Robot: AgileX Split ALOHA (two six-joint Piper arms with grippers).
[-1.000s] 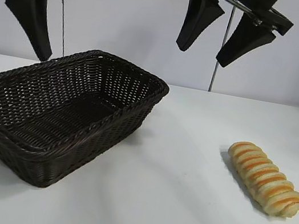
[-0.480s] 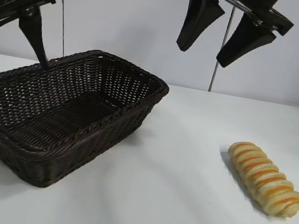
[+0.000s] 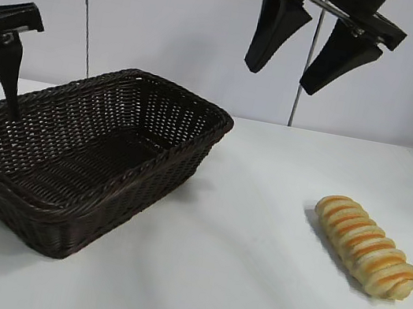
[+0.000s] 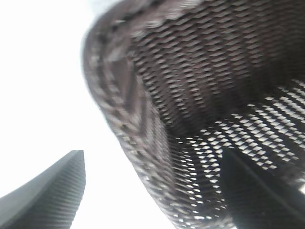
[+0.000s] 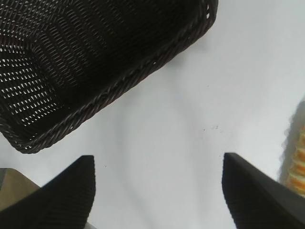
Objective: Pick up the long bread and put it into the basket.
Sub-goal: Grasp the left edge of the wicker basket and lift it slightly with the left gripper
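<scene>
The long bread (image 3: 366,247), golden-tan with orange stripes, lies on the white table at the right, well apart from the basket. Its end shows in the right wrist view (image 5: 298,155). The dark brown wicker basket (image 3: 149,164) stands at the left and holds nothing. My right gripper (image 3: 277,79) hangs high above the table between basket and bread, open and empty. My left gripper (image 4: 152,151) is open and straddles the basket's rim (image 4: 119,100) at its left end. One of its fingers (image 3: 8,75) shows in the exterior view.
The white table (image 3: 247,290) extends in front of and between the basket and the bread. A white wall with a thin vertical pole (image 3: 300,99) stands behind. The basket's corner also shows in the right wrist view (image 5: 124,88).
My left gripper has dropped and moved left, from above the basket's far left side to its left rim. My right gripper and the bread have not moved.
</scene>
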